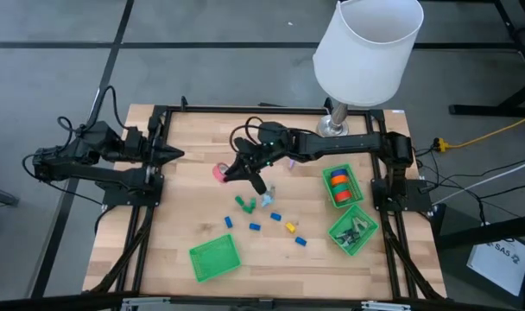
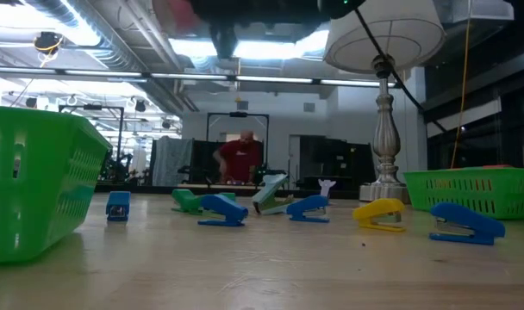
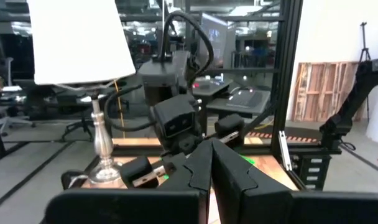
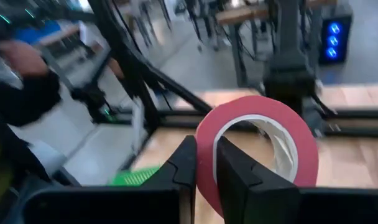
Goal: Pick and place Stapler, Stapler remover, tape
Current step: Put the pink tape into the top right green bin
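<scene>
My right gripper (image 1: 230, 173) reaches over the middle of the table and is shut on a red tape roll (image 1: 219, 173). The roll fills the right wrist view (image 4: 263, 143) and shows as a red blur at the top of the low view (image 2: 177, 13). Several small staplers, blue (image 2: 223, 209), yellow (image 2: 381, 214) and green (image 1: 243, 204), lie on their bases on the wood below it and toward the near side. More tape rolls (image 1: 338, 181) lie in a green basket (image 1: 352, 197) at the right. My left gripper (image 1: 172, 154) waits shut and empty at the table's left edge. My right gripper pinches the red roll's ring wall (image 4: 204, 177). One finger (image 4: 235, 177) stands in the hole and the other (image 4: 184, 168) is outside. The roll stands on edge in the hold, lifted clear of the table.
A white-shaded lamp (image 1: 366, 52) stands at the far right on a metal base (image 1: 334, 128). A second green basket (image 1: 353, 231) with dark items is at the near right. A third green basket (image 1: 215, 257) sits near the front edge. A person in red (image 2: 240, 157) is far behind the table.
</scene>
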